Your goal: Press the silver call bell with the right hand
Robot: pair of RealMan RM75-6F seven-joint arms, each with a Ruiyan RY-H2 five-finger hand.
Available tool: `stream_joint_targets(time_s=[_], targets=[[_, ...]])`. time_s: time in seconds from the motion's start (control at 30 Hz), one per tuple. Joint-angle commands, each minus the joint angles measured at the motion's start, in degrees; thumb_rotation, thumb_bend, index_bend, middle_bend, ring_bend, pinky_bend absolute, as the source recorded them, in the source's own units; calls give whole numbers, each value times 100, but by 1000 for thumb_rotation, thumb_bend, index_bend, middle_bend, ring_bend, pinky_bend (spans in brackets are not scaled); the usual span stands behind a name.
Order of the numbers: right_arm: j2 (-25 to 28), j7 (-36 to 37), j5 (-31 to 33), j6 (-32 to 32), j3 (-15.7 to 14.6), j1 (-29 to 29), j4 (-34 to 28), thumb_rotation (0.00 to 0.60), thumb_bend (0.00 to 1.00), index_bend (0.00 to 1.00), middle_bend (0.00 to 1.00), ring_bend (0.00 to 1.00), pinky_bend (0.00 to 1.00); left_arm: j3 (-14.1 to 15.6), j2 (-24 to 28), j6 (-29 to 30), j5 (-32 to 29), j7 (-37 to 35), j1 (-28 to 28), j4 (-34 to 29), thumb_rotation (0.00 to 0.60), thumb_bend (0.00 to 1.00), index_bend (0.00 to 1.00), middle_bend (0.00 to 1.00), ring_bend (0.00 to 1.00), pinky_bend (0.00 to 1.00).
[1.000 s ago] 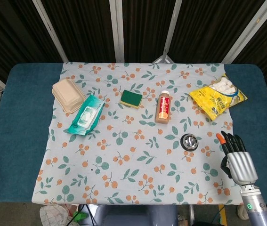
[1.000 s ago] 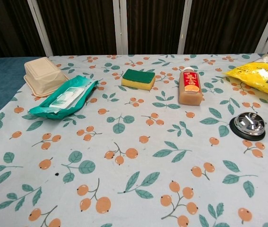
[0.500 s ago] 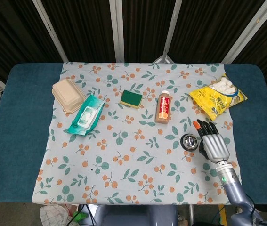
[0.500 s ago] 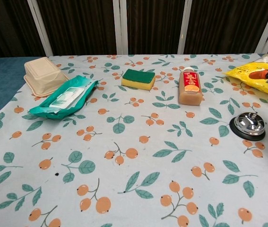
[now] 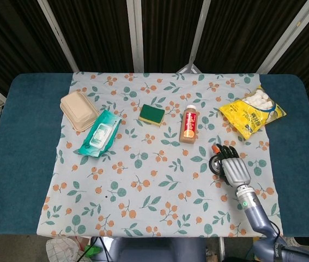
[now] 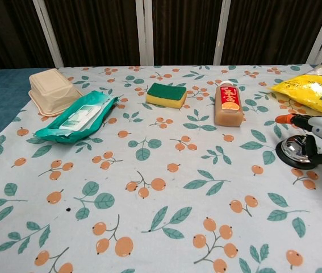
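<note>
The silver call bell [image 5: 214, 164] on its black base stands on the floral cloth at the right, in front of the bottle. My right hand [image 5: 233, 168] reaches in from the lower right and lies over the bell, covering most of it in the head view. In the chest view the hand [image 6: 320, 133] hovers just above the bell's dome [image 6: 296, 149], fingers stretched out to the left, one orange fingertip [image 6: 285, 118] past the bell. I cannot tell whether the fingers touch the dome. The hand holds nothing. A bit of my left hand shows at the left edge of the head view.
A juice bottle [image 5: 188, 124] lies just behind the bell. A yellow snack bag [image 5: 249, 114] sits at the back right. Further left are a green and yellow sponge [image 5: 152, 114], a teal wipes pack [image 5: 100, 134] and a beige lidded box [image 5: 79, 110].
My right hand has travelled left and forward from the table's right edge, ending over the bell. The bell and the other objects have stayed in place.
</note>
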Motion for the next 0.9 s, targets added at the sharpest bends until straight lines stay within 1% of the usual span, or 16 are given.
stream_joint_targets(time_s=[0.03,0.3,0.4,0.47,0.63,0.73,0.77,0.8,0.9], targets=[[-228,126,-2,-125,-42,104,264,600,1000,47,0,0,0,2,-8,-16,-4,29,-9,-6,600,467,35,0,0,73],[-644,306,-29,-265,-75,263,783,600,1000,50,0,0,0,-21,-2,-5,-61,35,0,4,600,467,36,0,0,73],[-677,397,-107,-249,-128,279,849,600,1000,50,0,0,0,-39,4,1,-79,5,0,6,600,467,35,0,0,73],[-620,420,-184,-113,-101,282,780,600,1000,50,0,0,0,-37,5,-9,-69,-5,-6,9,600,467,35,0,0,73],[-136,195,-386,497,123,250,50,600,1000,51,0,0,0,-5,5,-51,-18,4,-23,4,600,467,36,0,0,73],[335,-134,-495,912,221,132,-709,600,1000,51,0,0,0,0,13,-30,-2,-16,-10,-4,600,467,35,0,0,73],[482,-234,-526,1018,225,80,-946,600,1000,51,0,0,0,1,18,-20,1,-27,-3,-7,600,467,35,0,0,73],[713,-376,-577,1164,205,-9,-1310,600,1000,51,0,0,0,5,24,-9,9,-43,5,-12,600,467,35,0,0,73],[1189,-629,-655,1378,80,-223,-2010,600,1000,50,0,0,0,13,36,5,26,-64,17,-16,600,467,36,0,0,73]])
